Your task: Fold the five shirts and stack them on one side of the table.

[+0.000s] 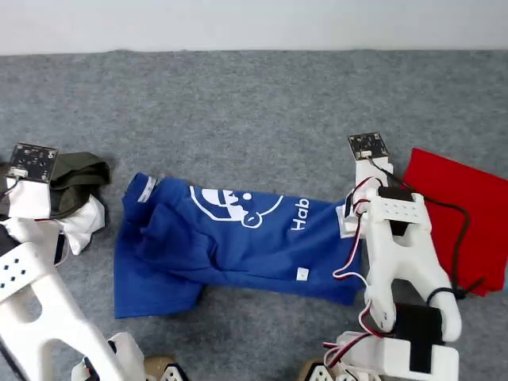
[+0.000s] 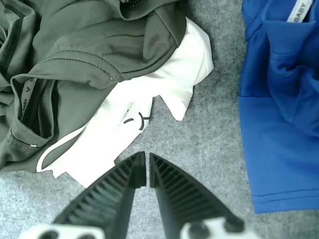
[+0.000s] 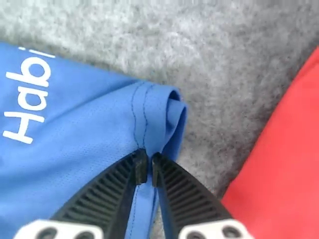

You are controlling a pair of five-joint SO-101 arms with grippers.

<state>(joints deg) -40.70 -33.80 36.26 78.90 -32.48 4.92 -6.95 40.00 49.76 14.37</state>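
**A:** Five shirts, by my count. Where does each lie?

**B:** The blue shirt [image 1: 230, 246] sprawls half-bunched across the middle of the table [image 1: 262, 103]. The red shirt [image 1: 468, 210] lies flat over a light-blue one at the right side, probably the start of the stack. The olive shirt [image 2: 75, 55] and the white shirt [image 2: 144, 104] are heaped together at the left, olive on top.

**A:** Why is the right gripper [image 3: 145, 167] so low?

**B:** Its jaws pinch the blue shirt's hemmed corner, the end nearest the red one. I judge it means to pull that end flat or fold it over.

**A:** And the left gripper [image 2: 147, 164]?

**B:** Its jaws are pressed together on nothing. It hangs at the white shirt's edge, near the blue shirt's collar end, which it is well placed to take.
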